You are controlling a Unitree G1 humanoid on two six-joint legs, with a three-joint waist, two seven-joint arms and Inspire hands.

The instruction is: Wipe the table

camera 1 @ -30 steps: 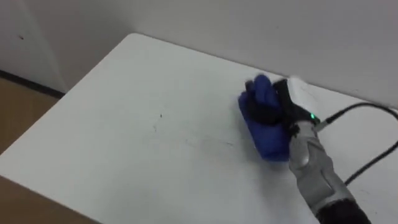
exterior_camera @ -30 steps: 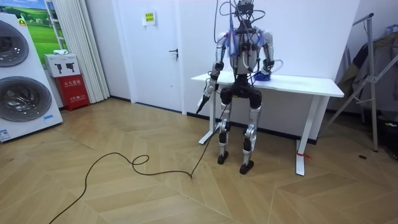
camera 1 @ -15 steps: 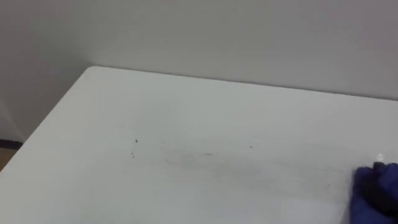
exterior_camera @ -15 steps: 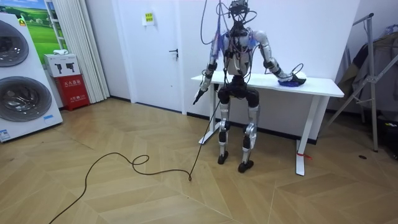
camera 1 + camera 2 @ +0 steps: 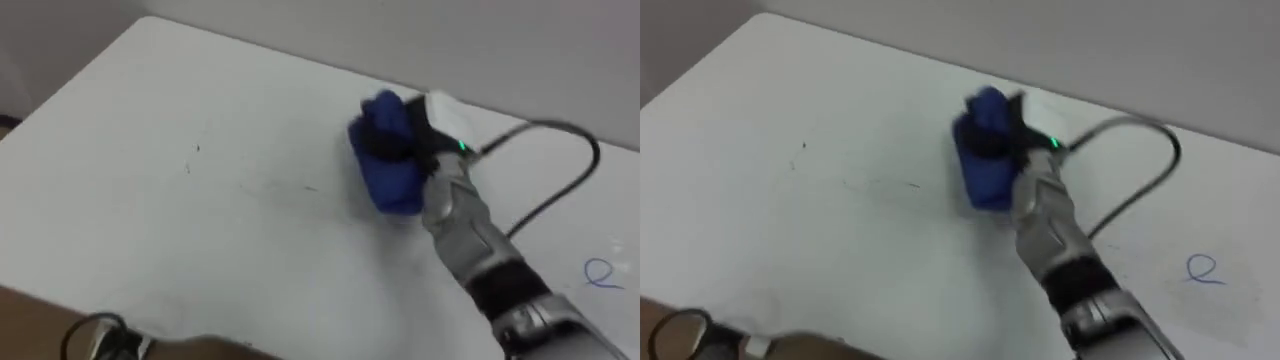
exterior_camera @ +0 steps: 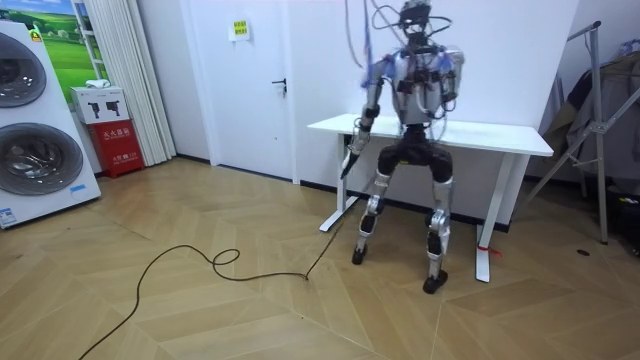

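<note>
A white table (image 5: 150, 230) stands against the wall, and I stand at its front edge with my feet apart in the room view. My right hand (image 5: 422, 152) reaches over the tabletop with dark fingers curled round a bunched blue cloth (image 5: 392, 186), which rests on the surface near the far edge. The same cloth (image 5: 983, 182) and right hand (image 5: 1014, 136) show in the right eye view. Faint dark streaks (image 5: 275, 187) and a small speck (image 5: 197, 148) mark the table left of the cloth. My left hand (image 6: 347, 165) hangs beside the table's left end.
A blue scribble (image 5: 600, 272) marks the table at the right. In the room view, washing machines (image 6: 30, 120) and a red box (image 6: 118, 140) stand at the left, a door (image 6: 250, 80) behind, and a metal rack (image 6: 600, 110) at the right.
The right hand and cloth, at the picture's right edge half a second ago, are back near the table's middle. My body has shifted towards the room view's right, feet wider apart.
</note>
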